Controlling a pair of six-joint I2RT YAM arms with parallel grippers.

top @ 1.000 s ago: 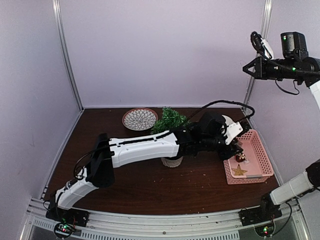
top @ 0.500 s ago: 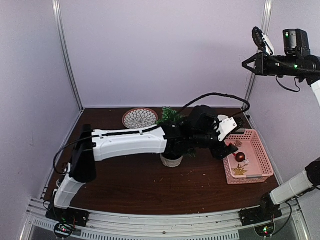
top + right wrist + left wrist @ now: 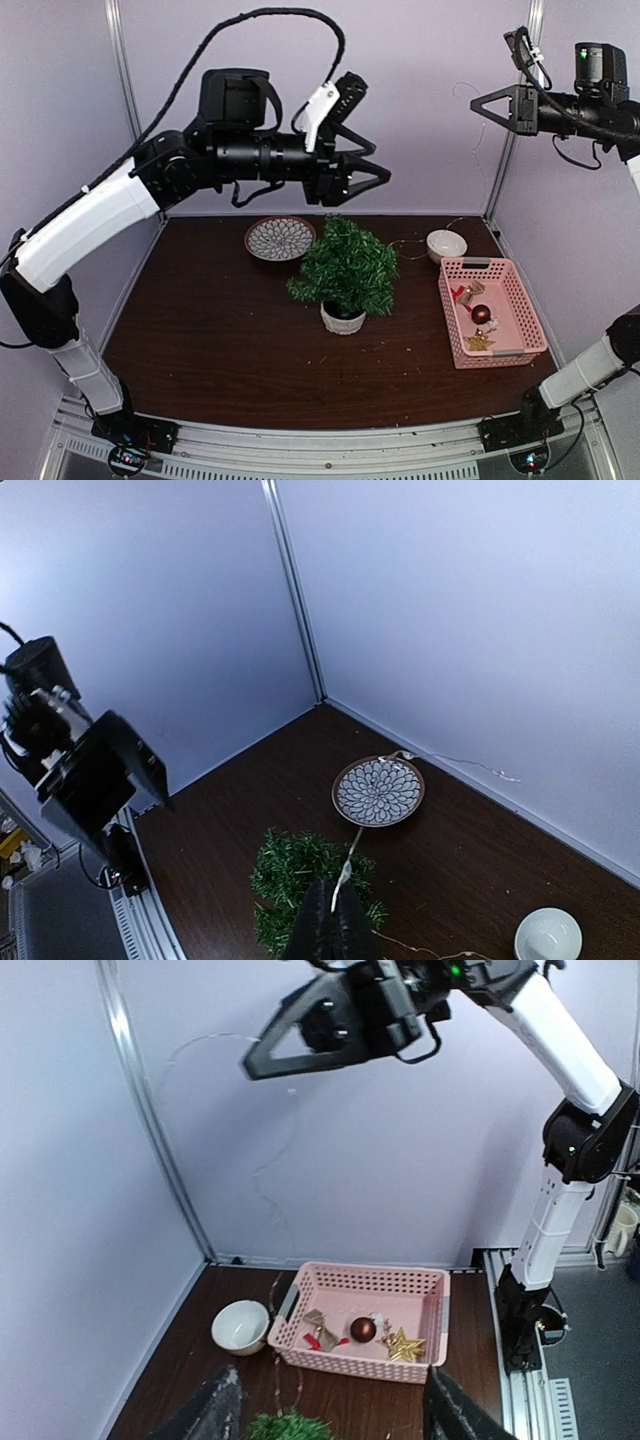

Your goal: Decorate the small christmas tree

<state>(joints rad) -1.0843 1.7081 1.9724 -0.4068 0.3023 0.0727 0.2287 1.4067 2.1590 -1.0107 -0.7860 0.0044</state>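
Small christmas tree (image 3: 345,262): upright in its white pot (image 3: 342,319), near the middle of the dark table (image 3: 220,340).

Patterned plate (image 3: 280,238): behind the tree to the left, apart from it.

White bowl (image 3: 446,244): behind the tree to the right, just beside the far end of the pink basket (image 3: 472,263).

Basket: along the table's right edge. It holds a red ball (image 3: 481,313), a gold star (image 3: 478,342) and a small red-and-brown piece I cannot identify.

Left end effector (image 3: 380,163): raised high above the tree, fingers spread, released, nothing between them.

Right end effector (image 3: 474,100): raised at upper right, well clear of the table, fingers clenched on a thin wire (image 3: 347,865). The wire hangs from the tips toward the table, and a stretch of it lies between tree and bowl.
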